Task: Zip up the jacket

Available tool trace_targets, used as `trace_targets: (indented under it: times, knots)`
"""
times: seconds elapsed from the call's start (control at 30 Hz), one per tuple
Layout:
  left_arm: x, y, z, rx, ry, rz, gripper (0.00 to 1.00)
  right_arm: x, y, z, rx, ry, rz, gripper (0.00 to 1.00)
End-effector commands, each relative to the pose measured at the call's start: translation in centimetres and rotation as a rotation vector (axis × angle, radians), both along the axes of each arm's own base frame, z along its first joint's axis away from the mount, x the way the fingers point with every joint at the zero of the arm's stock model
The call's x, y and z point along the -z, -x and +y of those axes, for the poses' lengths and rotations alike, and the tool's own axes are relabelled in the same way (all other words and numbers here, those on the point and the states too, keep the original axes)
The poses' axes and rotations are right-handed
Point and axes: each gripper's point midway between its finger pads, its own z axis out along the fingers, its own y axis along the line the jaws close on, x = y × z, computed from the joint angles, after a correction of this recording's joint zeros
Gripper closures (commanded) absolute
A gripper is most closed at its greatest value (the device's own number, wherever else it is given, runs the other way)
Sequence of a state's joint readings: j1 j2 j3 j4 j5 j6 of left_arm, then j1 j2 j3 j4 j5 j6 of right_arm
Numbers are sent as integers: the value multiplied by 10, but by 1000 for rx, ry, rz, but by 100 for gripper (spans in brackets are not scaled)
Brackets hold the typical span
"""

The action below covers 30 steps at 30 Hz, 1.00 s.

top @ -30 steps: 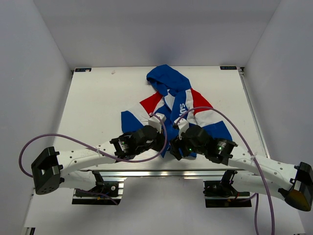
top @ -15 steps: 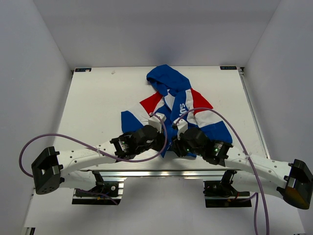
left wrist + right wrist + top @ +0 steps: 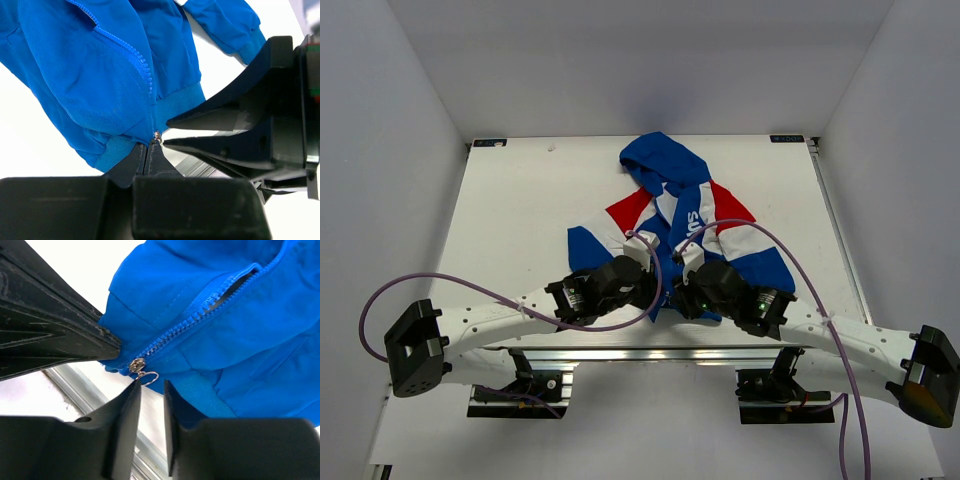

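The jacket (image 3: 665,205) lies mid-bench (image 3: 520,220), just ahead of my arms. My left tool (image 3: 149,146) is clamped tight on its hem (image 3: 117,150) at the zipper's (image 3: 132,55) foot. My right tool (image 3: 151,386) stands narrowly apart, with the pull (image 3: 147,376) at its tips.

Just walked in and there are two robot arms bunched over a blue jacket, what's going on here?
Two arms are zipping the jacket. The left gripper is shut on the hem at the zipper's base, holding it. The right gripper has its jaws narrowly apart, with the metal pull ring at their tips, not clamped. The slider sits by the hem, so zipping has not started.
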<state>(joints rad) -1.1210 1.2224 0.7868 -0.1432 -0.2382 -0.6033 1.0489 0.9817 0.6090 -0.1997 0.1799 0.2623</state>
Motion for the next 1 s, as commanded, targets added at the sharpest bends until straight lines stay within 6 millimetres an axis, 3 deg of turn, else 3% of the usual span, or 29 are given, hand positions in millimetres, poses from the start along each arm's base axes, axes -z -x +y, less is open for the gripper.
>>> trace_targets:
  times: [0.0,0.03,0.17,0.37,0.5,0.8,0.97]
  knots:
    - [-21,-2,-8,6,48,-13,100,-7,1,10,-39,-29,-14,68]
    - [-20,-2,-8,8,46,-11,100,-7,5,13,-63,-34,-4,63]
    - [-21,-2,-8,9,49,-11,100,-2,5,12,-71,-21,-5,58]
    - [-22,-2,-9,13,51,-13,100,-5,-4,12,-21,-33,-26,57]
    - [-22,-2,-8,13,48,-14,100,-6,-12,8,36,-33,-46,67]
    - [-21,-2,-8,13,47,-15,100,-6,-16,2,79,-24,-54,80]
    - [-20,-1,-8,16,47,-13,100,-4,-16,2,81,-24,-47,79]
